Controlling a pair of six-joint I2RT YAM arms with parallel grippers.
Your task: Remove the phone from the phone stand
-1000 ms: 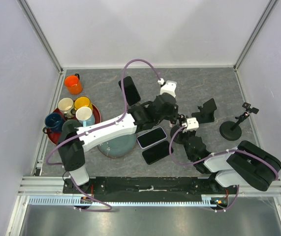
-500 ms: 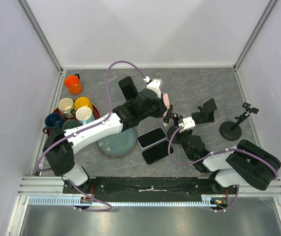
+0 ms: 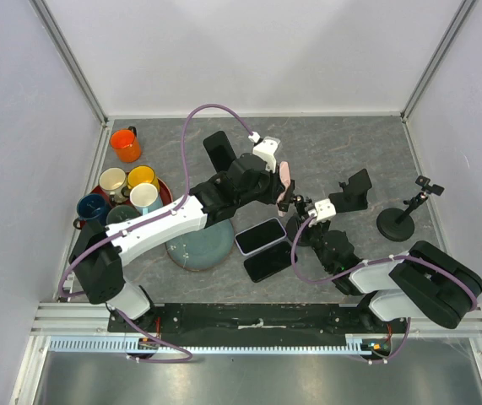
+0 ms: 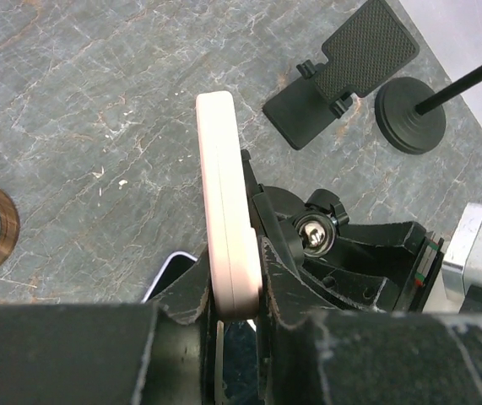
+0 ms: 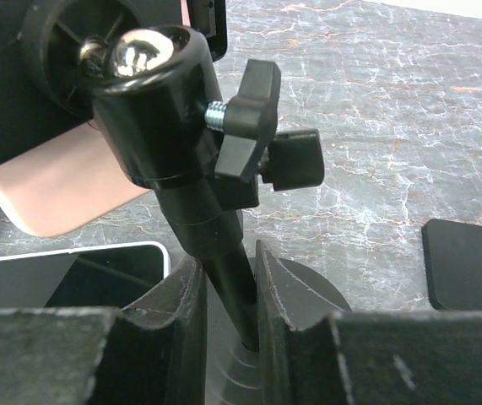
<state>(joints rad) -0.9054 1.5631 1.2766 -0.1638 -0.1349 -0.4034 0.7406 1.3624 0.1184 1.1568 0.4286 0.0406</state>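
Phone [image 4: 226, 194], probably light, stiff and slick, is pinched across its flat faces by left gripper [image 4: 236, 297] at centre; right gripper [image 5: 224, 291] clamps stand [image 5: 152, 101] post.

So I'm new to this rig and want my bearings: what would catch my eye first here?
First comes the pale pink phone, pinched edge-on in the left gripper over the middle of the table, right beside the head of the black phone stand. The right gripper is clamped on that stand's post. At the far left, bright mugs crowd a red tray.
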